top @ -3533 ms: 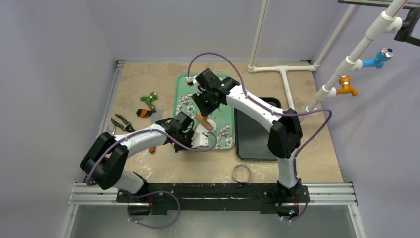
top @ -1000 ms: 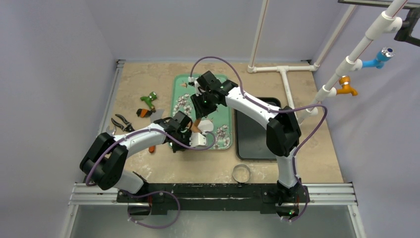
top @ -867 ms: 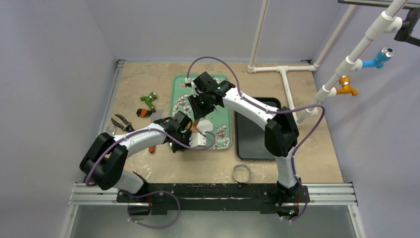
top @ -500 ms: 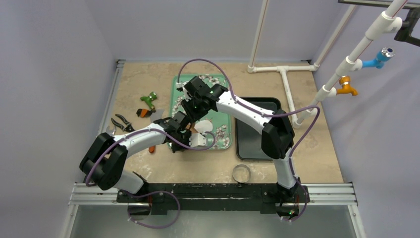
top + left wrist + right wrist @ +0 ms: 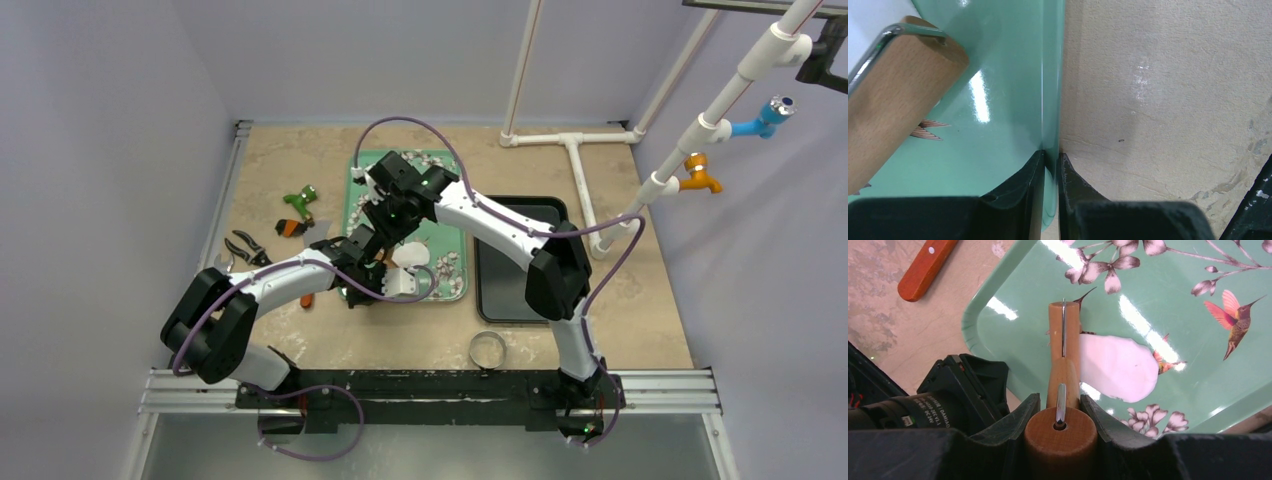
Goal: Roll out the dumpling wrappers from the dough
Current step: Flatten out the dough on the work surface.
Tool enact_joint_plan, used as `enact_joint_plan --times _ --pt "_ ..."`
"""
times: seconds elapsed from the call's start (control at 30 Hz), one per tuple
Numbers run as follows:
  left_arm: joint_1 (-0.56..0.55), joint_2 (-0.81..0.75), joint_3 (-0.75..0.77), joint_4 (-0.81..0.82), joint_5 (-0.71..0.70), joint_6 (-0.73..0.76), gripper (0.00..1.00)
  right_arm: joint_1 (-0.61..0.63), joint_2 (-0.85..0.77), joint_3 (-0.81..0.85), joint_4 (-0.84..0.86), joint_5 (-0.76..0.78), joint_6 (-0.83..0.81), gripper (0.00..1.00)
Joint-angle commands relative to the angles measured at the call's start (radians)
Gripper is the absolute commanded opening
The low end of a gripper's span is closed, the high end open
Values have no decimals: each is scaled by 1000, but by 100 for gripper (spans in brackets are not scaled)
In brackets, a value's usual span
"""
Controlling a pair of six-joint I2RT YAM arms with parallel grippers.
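Right wrist view showed the flat white dough patch (image 5: 1118,367) on the green flowered tray (image 5: 1158,305), beside the wooden rolling pin (image 5: 1064,335), which pointed straight out from the right gripper (image 5: 1060,407) clamping its handle; the left gripper (image 5: 1050,159) pinched the tray rim.

Left claw (image 5: 1050,155), right claw (image 5: 1060,405), rolling pin (image 5: 1064,330) — all at the green tray; black tray (image 5: 510,270) unobstructed.

Your beige bench (image 5: 640,320) carries a green floral tray (image 5: 464,272), a black tray (image 5: 505,275) just beside it, a metal ring (image 5: 473,345) nearer the arm bases, and pliers (image 5: 243,250) at left.
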State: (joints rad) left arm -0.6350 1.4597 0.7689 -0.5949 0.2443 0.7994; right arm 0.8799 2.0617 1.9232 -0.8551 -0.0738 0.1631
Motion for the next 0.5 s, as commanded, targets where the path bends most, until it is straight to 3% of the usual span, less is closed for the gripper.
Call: enact_joint_plan --times 0.0,0.47 --pt "-1 28 -19 -69 44 -35 0 1 -75 87 -14 3 -3 0" --pt "1 28 -17 -69 43 -35 0 -22 8 56 -42 139 -21 0"
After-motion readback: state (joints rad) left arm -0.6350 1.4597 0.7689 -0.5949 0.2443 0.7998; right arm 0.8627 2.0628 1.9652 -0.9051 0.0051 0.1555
